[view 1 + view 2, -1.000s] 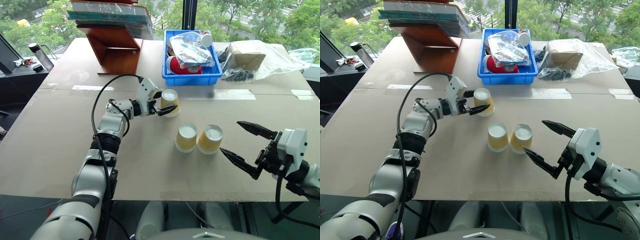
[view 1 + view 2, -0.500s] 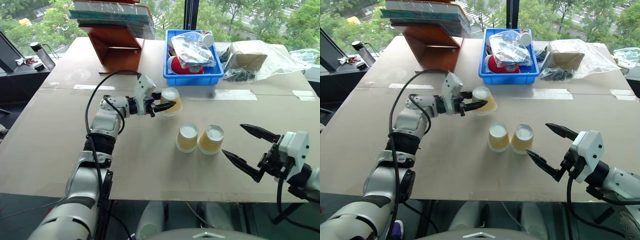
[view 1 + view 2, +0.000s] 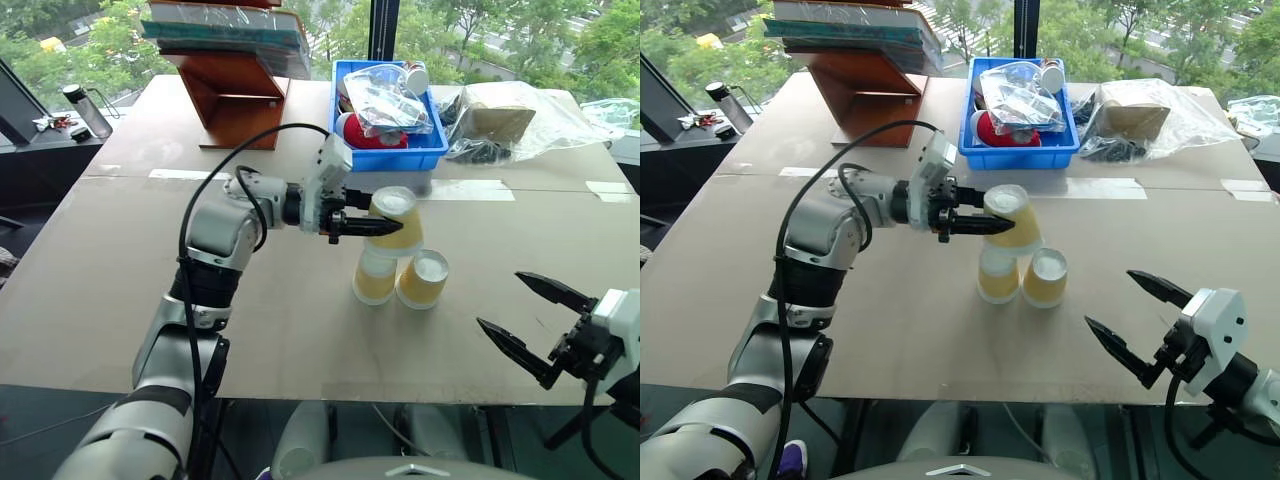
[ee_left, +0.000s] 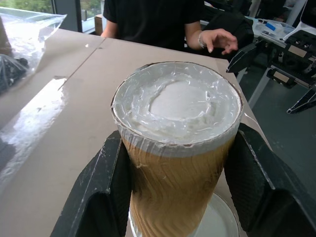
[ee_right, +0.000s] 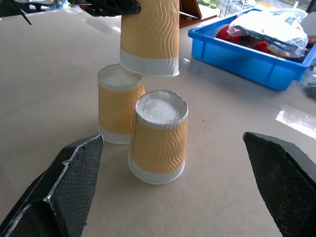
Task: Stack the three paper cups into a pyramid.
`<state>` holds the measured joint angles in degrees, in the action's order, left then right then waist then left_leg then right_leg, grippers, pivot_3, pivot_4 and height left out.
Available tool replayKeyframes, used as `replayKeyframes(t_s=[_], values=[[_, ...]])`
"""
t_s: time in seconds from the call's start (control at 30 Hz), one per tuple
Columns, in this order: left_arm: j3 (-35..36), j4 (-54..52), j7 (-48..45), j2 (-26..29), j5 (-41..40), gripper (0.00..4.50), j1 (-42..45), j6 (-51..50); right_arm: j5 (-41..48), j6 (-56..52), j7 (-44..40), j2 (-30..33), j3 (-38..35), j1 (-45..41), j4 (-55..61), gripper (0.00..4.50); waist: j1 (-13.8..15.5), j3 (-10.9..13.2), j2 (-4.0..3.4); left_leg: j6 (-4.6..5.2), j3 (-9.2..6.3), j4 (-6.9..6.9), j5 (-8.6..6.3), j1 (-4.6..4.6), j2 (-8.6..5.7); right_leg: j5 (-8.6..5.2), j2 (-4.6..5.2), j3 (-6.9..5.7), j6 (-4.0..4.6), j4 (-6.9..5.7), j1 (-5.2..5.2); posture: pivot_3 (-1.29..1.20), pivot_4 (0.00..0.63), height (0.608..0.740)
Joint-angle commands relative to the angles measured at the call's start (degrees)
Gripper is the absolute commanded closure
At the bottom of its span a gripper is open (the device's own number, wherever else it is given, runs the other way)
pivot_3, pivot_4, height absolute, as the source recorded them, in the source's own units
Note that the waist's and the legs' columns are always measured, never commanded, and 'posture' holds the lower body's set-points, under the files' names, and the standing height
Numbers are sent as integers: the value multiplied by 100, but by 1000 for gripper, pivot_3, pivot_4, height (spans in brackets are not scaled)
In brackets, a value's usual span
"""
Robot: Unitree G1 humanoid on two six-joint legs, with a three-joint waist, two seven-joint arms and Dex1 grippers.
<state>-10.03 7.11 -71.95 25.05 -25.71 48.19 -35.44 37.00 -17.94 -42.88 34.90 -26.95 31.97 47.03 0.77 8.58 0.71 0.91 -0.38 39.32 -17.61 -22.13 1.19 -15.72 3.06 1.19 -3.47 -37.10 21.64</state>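
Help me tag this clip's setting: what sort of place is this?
Probably an office or lab by big windows: a long brown table, a blue bin of supplies, a wooden stand stacked with books, and trees outside.

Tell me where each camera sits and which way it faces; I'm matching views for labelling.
Head stereo pair: on the head, looking forward and down over the brown cardboard-covered table; both arms show, with the left end effector gripping the raised yellow-orange paper cup.
Left wrist: along its black fingers, at that cup's white base; a person behind.
Right wrist: between its open end effector's fingers, toward the two standing yellow-orange paper cups and the blue plastic bin.
Shared: all show the raised cup.
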Motion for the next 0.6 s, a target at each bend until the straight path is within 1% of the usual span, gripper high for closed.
replayKeyframes(t_s=[0.03, 0.23, 0.4, 0.6], values=[[-77, -238, 0, -38, -8, 2040, 118, 33, -59, 317, -224, -42, -356, 262, -40, 0, -17, 0, 0, 0, 3, -1, 0, 3, 0, 0, 0, 4, 0, -1, 0, 0, 150, 740], [-270, -460, 111, -49, 75, 2040, 85, -48, -112, 421, -195, -103, -337, 313, -82, 0, -10, -1, -2, 0, 4, -3, 0, 7, 2, -1, -2, 5, 0, -4, -1, 0, 150, 740], [-186, -863, 100, 65, -177, 2040, 183, -544, -169, 440, -141, -156, -251, 299, -61, 0, 3, -1, -2, 0, 3, -3, 0, 4, 2, -1, -2, 5, -1, -2, 0, 0, 150, 740], [-294, -1114, 156, 118, -198, 2040, 282, -879, -199, 421, -114, -193, -202, 302, -5, 0, 1, -1, -2, 0, 2, -2, 0, 5, 2, -1, -2, 5, -1, -3, 0, 0, 150, 740]])
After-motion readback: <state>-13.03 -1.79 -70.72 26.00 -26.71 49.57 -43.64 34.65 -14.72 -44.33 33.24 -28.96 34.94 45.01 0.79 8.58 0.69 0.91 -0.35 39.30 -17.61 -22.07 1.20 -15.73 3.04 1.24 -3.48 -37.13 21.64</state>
